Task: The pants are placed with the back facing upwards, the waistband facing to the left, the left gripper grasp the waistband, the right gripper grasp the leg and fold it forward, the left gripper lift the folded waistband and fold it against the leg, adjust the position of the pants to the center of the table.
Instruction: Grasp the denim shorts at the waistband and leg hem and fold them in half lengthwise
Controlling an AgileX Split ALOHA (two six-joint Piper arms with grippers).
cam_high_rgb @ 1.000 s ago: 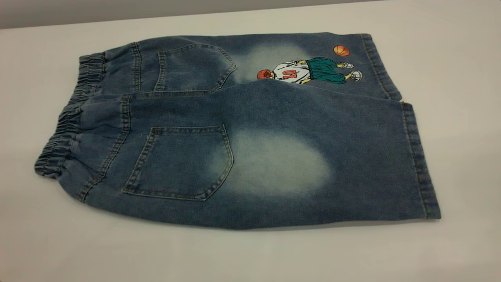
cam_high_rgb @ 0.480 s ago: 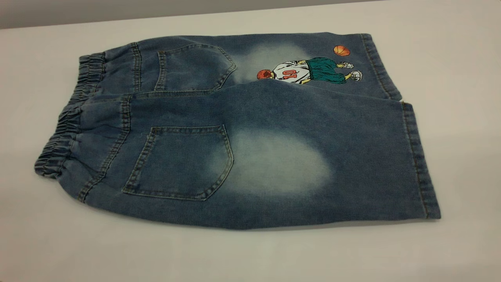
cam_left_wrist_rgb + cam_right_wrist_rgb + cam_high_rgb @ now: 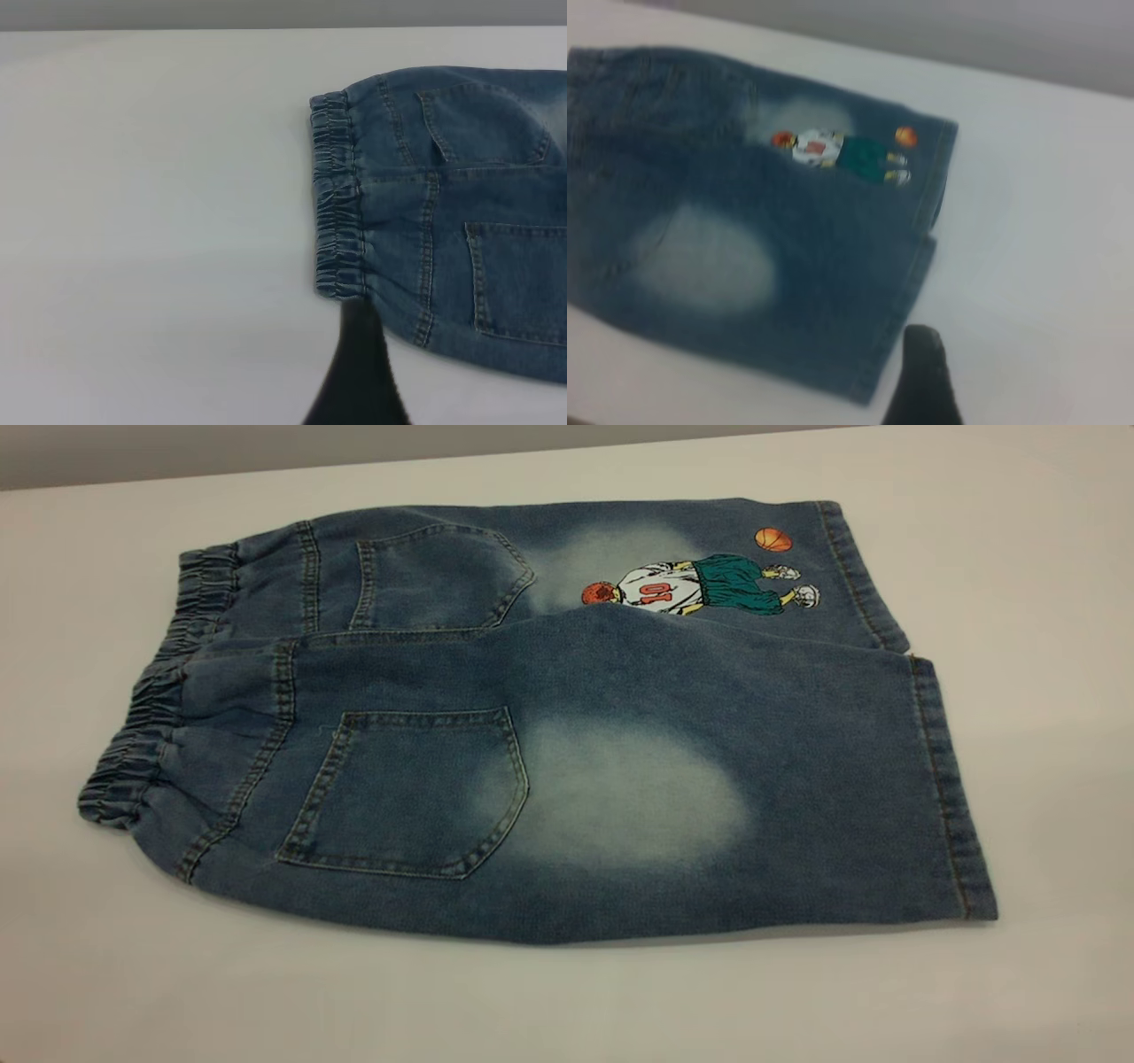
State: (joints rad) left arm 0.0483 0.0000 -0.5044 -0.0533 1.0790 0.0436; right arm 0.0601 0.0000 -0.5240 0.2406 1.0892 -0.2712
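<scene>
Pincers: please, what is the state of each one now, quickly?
Left pincer: near the waistband, holding nothing; open or closed cannot be told.
Right pincer: beside the leg hem, same.

You see the pants (image 3: 567, 717) lying flat and unfolded on the white table (image 3: 1019, 558), back pockets up. The ruched waistband (image 3: 155, 700) sits at the left. The plain leg (image 3: 726, 797), with its pale faded oval, lies nearest, overlapping the printed leg.
</scene>
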